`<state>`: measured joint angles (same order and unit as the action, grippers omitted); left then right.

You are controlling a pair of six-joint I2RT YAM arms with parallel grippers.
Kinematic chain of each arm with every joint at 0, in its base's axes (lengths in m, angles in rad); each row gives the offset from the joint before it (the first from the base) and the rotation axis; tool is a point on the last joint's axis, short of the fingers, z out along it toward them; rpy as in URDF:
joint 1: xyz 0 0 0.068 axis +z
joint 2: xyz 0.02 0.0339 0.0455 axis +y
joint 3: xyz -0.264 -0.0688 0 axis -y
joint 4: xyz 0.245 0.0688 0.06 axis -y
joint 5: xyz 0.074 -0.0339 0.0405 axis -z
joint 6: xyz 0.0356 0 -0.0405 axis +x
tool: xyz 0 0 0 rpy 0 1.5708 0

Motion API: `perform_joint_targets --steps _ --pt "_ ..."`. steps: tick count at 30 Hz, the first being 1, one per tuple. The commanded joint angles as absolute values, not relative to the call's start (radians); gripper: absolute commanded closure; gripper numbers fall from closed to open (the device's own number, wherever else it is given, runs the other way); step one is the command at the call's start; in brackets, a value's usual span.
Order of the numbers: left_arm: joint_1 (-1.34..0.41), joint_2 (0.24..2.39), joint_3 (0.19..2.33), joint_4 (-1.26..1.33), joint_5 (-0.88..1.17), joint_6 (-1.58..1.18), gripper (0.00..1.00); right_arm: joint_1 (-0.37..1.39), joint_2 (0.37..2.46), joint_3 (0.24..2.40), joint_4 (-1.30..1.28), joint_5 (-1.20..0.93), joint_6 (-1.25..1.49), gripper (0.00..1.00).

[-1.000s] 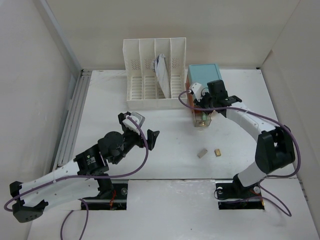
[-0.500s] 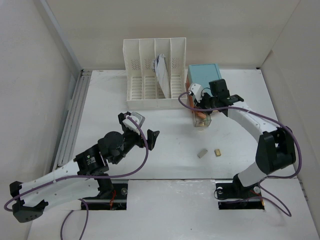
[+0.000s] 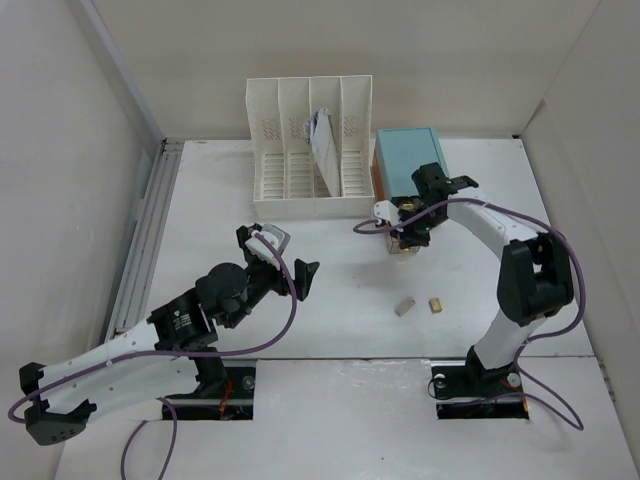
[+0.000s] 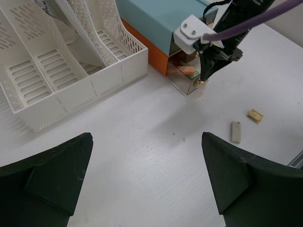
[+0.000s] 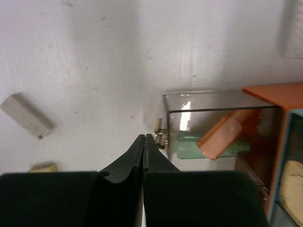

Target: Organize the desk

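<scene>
Since a second ago the right gripper (image 5: pixel 144 140) has turned and pinched shut, empty, beside the knob (image 5: pixel 161 137) of the clear drawer (image 5: pixel 213 127). The left gripper (image 3: pixel 288 257) gapes wide, empty. The desk (image 3: pixel 330 305) runs longest left-right, with its rail (image 3: pixel 140 240) at left.

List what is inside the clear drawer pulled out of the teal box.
In the clear drawer: an orange block lying tilted across a green piece. Anything further back, within the teal box, is covered.
</scene>
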<state>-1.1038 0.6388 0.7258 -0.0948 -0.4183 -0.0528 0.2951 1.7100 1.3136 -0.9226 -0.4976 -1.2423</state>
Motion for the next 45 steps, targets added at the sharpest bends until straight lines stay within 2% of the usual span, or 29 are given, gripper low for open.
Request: perform_joint_targets --steps 1,5,14,23,30,32,34,35,36,38,39,43,45 --pt "-1.101 0.623 0.719 -0.057 -0.411 -0.058 0.0 0.29 1.73 1.318 -1.039 -0.535 -1.373 1.0" --pt "-1.101 0.623 0.719 -0.057 -0.411 -0.058 0.0 0.29 1.752 1.318 -0.974 -0.474 -1.292 1.0" --pt "-1.101 0.623 0.719 -0.057 -0.411 -0.058 0.0 0.299 1.764 1.233 -0.559 -0.207 -0.97 1.0" --pt "-1.101 0.632 0.719 -0.057 -0.411 -0.058 0.0 0.373 1.755 1.108 -0.181 0.106 -0.888 1.0" --pt "-1.101 0.632 0.719 -0.057 -0.411 -0.058 0.0 0.425 1.755 1.051 -0.058 0.282 -0.853 1.0" --pt "-1.101 0.632 0.719 -0.057 -0.411 -0.067 0.0 0.425 1.709 1.042 -0.084 0.272 -0.853 1.0" --pt "-1.101 0.632 0.719 -0.048 -0.411 -0.067 0.0 0.434 1.64 1.042 -0.214 0.12 -0.853 1.0" --pt "-1.101 0.632 0.719 -0.048 -0.411 -0.067 0.0 0.423 1.547 1.042 -0.256 0.042 -0.853 0.98" --pt "-1.101 0.632 0.719 -0.048 -0.4 -0.067 0.0 0.423 1.495 1.023 -0.276 -0.047 -0.842 0.81" --pt "-1.101 0.632 0.719 -0.048 -0.4 -0.067 0.0 0.399 1.375 0.949 -0.201 -0.064 -0.743 0.17" --pt "-1.101 0.632 0.719 -0.048 -0.4 -0.067 0.0 0.379 1.259 0.924 -0.169 -0.084 -0.708 0.0" --pt "-1.101 0.632 0.719 -0.048 -0.391 -0.067 0.0 0.272 1.137 0.871 -0.066 -0.15 -0.334 0.0" --pt "-1.101 0.632 0.719 -0.048 -0.391 -0.067 0.0 0.242 1.137 0.856 -0.081 -0.175 -0.174 0.05"
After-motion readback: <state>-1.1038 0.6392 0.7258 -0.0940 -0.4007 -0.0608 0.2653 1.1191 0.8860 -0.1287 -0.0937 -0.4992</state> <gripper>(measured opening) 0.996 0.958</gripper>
